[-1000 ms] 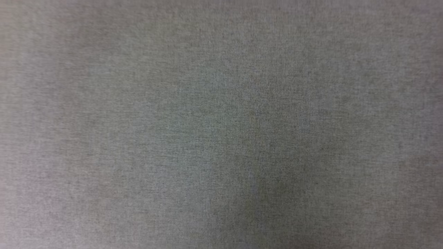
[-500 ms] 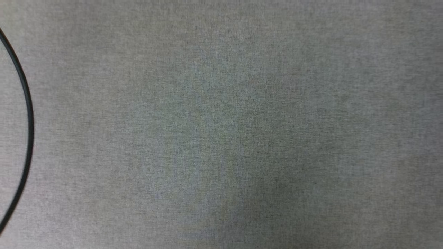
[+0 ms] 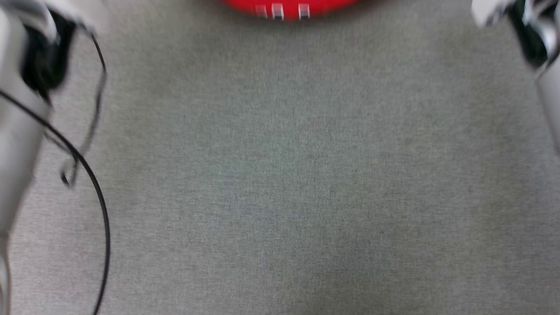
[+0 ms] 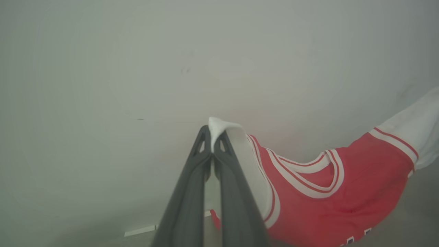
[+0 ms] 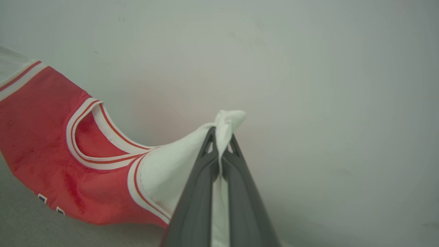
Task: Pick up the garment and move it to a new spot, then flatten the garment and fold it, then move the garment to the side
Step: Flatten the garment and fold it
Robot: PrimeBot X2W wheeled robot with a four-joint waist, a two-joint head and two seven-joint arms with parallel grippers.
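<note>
Red garment [image 4: 325, 192] slung between two hands over the grey cloth-topped bench [image 3: 280, 175]. Left hand [image 4: 212, 132]: closed tight, pinching one white sleeve. Centre: the red body sags low (chest print partly visible, blurred). Right hand [image 5: 223, 133]: closed tight, pinching the other white sleeve.

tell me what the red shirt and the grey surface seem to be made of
Shirt: soft knit fabric, probably a synthetic jersey; it sags and folds limply, with sewn striped trim and a mostly matt red. Grey surface: matt woven cloth or a cloth-like cover; a fine speckled weave shows, no gloss. Exact fibres cannot be told.
</note>
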